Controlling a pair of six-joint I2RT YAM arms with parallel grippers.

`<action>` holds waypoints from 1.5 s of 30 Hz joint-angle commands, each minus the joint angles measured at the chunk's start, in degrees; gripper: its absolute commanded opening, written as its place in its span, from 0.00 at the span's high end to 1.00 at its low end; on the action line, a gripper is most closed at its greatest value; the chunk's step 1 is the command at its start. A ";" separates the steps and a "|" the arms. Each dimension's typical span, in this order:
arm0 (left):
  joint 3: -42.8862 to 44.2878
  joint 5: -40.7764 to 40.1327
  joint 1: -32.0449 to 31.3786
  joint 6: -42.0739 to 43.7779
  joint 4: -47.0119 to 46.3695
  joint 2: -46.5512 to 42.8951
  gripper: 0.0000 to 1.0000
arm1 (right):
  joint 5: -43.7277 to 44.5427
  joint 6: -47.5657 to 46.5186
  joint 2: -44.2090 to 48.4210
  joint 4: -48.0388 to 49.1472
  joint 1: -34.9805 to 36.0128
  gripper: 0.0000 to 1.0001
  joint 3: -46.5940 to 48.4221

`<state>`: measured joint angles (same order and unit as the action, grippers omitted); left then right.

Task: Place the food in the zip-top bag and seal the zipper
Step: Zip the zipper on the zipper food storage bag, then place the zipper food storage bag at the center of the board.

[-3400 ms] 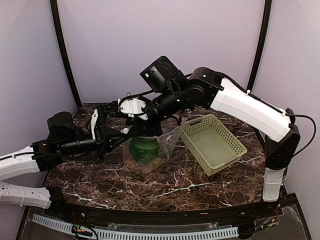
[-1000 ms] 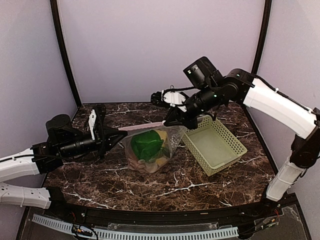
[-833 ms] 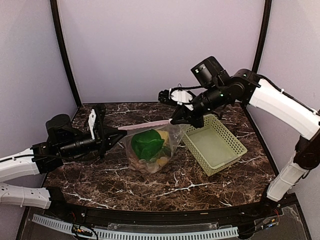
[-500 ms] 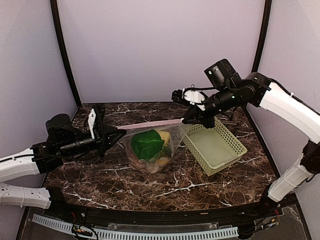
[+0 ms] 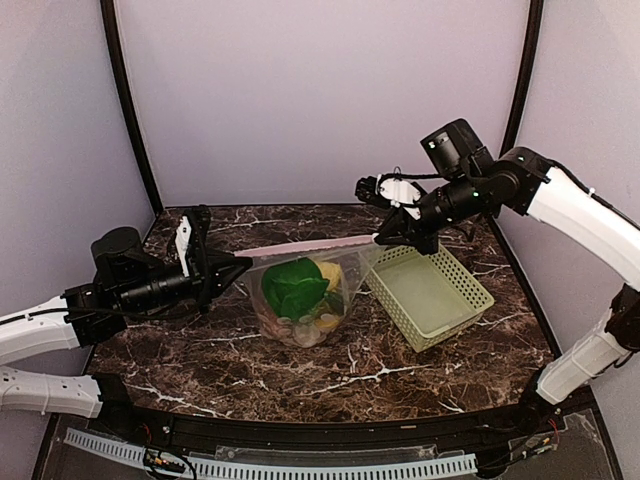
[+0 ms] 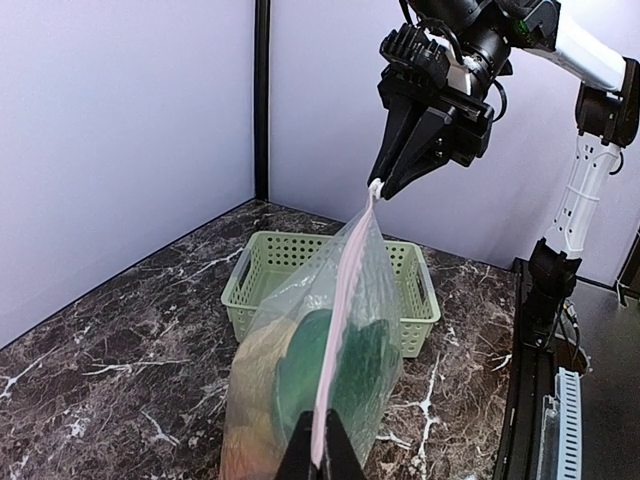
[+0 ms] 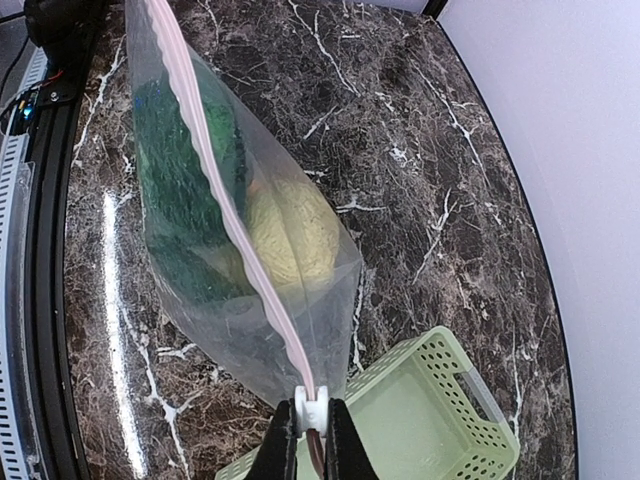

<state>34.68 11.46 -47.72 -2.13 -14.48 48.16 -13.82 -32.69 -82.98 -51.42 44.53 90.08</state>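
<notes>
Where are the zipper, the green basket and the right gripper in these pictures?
zipper (image 7: 225, 190), right wrist view, middle of the pink strip.
basket (image 5: 428, 292), top external view, its bare floor.
right gripper (image 6: 376, 190), left wrist view, between the fingertips pinching the zipper's end.

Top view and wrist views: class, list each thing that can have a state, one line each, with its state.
Bag: hung by its top edge between both claws, filled.
Zipper: pulled taut, looks closed along its visible length.
Food: inside the bag.
Basket: upright, empty.
Left claw: shut on the zipper's end.
Right claw: shut on the zipper's other end.
</notes>
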 commanded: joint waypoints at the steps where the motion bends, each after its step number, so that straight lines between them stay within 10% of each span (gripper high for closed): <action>1: -0.98 -1.03 0.78 -0.15 -1.52 -0.63 0.99 | 3.30 0.10 0.64 -0.40 -1.53 0.96 -0.90; 22: -1.31 -1.62 2.00 -0.11 -2.80 0.26 0.99 | 2.53 -1.69 -2.17 -1.80 -2.32 0.93 0.10; 39: 19.43 5.12 15.88 8.35 -9.14 21.43 0.99 | 17.09 -6.84 -22.21 12.09 -4.55 0.95 25.31; 45: 16.75 4.77 15.91 10.15 -8.10 17.47 0.99 | 6.39 -6.15 -14.80 13.95 -4.39 0.93 18.17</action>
<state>52.80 14.79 -31.99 5.52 -21.30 69.95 -0.60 -38.72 -104.66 -41.45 40.05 112.44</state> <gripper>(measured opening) 0.012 0.063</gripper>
